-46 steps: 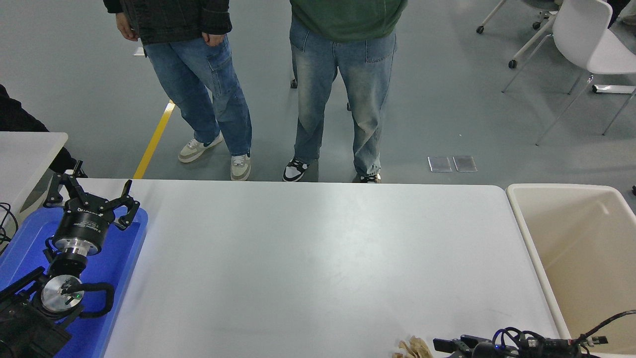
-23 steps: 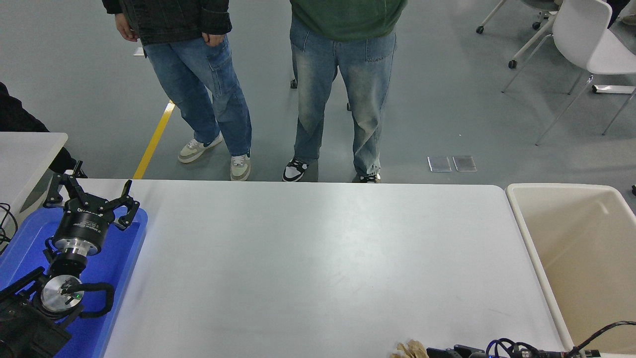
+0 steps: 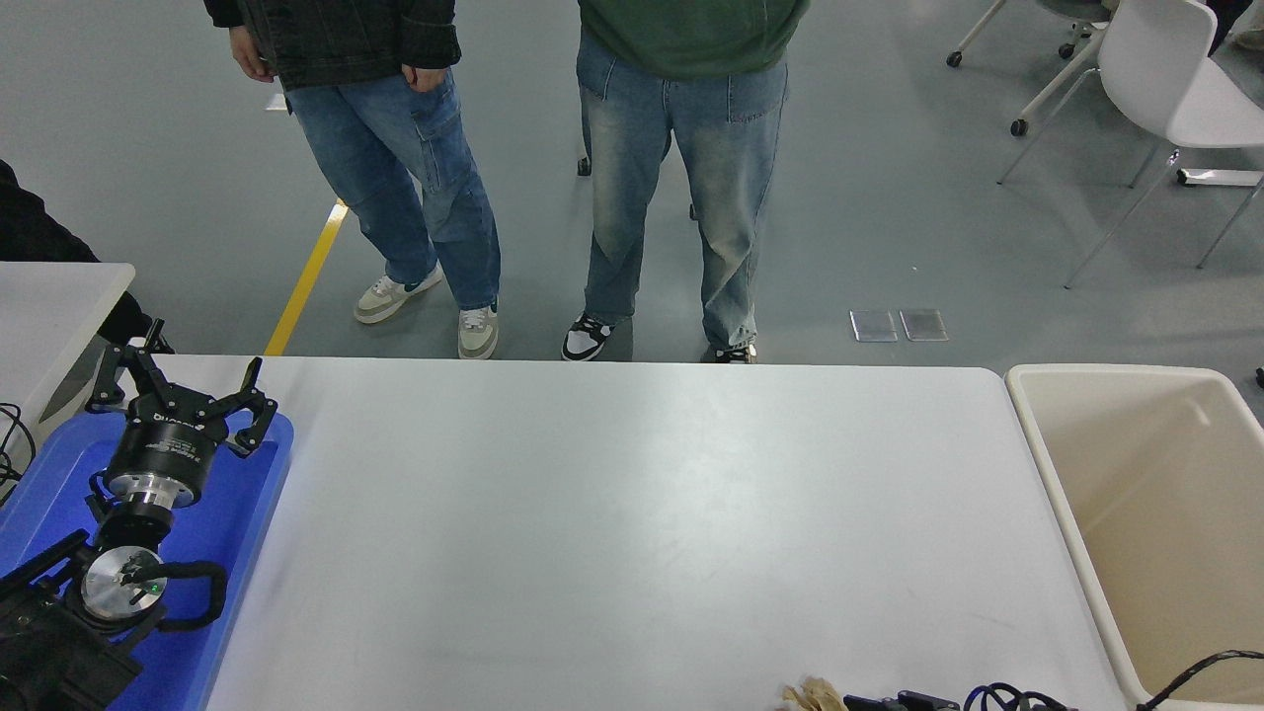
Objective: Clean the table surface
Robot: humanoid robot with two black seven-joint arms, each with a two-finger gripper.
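Right claw has slid back w/ tan scrap, nearly off-frame; grip can't tell. Tabletop near clean. Left claw parked, spread, empty.

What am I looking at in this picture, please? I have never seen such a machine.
The picture comes from a camera on the robot's head, looking down over a white table. The black device at the lower left is the robot's left gripper, parked open above a blue tray. Only a small part of the right arm shows at the bottom edge, so its gripper cannot be judged. Beside it lies a crumpled tan scrap; whether it is held cannot be told. A beige bin stands at the table's right end. Two people stand at the far side.
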